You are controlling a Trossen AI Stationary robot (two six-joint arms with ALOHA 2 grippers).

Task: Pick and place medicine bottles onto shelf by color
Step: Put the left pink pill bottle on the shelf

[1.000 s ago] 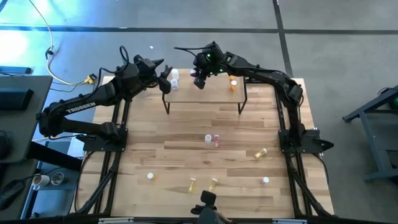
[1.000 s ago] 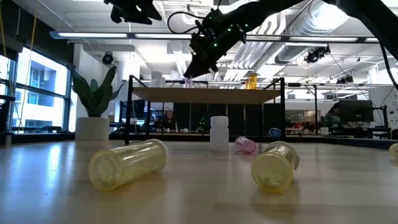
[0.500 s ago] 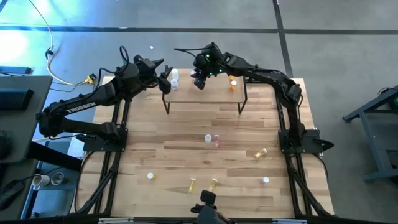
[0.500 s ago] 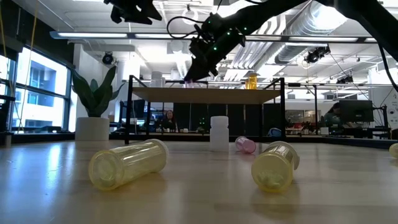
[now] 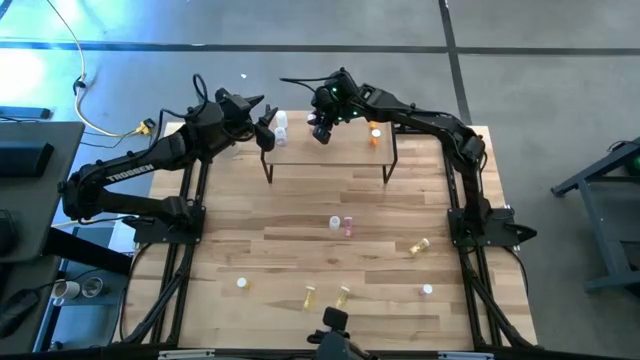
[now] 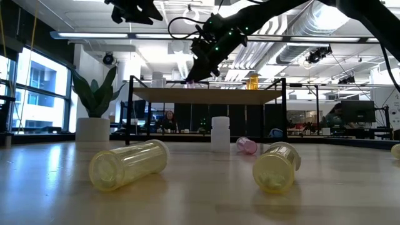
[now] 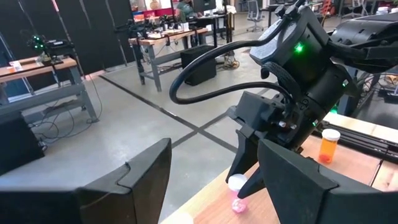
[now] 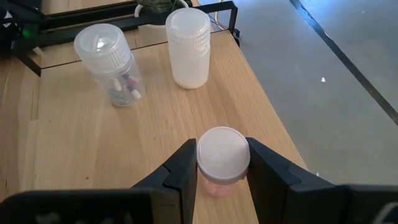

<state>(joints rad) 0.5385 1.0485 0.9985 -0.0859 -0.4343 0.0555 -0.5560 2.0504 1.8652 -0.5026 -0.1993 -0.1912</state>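
Note:
The shelf [image 5: 340, 152] stands at the table's far edge. On its left end stand a clear bottle with pills [image 8: 106, 62] and a white bottle [image 8: 188, 53]. An orange bottle [image 5: 375, 135] stands toward its right end. My right gripper [image 8: 222, 155] is over the shelf's left half, shut on a pink bottle with a white cap [image 8: 222, 163]. My left gripper [image 5: 263, 125] hovers open and empty by the shelf's left end. Yellow bottles [image 6: 128, 164], [image 6: 275, 165], a white bottle [image 6: 220, 133] and a pink bottle [image 6: 247, 145] are on the table. My right gripper pinches the pink bottle at its white cap [image 8: 222, 149] between its two fingers [image 8: 184, 167], one on each side. The fingers come from above, slanting down. The bottle is upright at the shelf's far edge [image 7: 237, 194]. Whether its base rests on the board, I cannot tell.
Loose bottles lie on the table's middle [image 5: 341, 224], right [image 5: 418, 245] and near part [image 5: 309, 296], [image 5: 342, 296], [image 5: 241, 284], [image 5: 427, 290]. The shelf's middle [image 6: 225, 95] is bare board. A potted plant [image 6: 94, 106] stands beyond the table's left.
My right gripper has shifted very slightly over the shelf, still shut on the pink bottle, and then held still. My left gripper has kept still.

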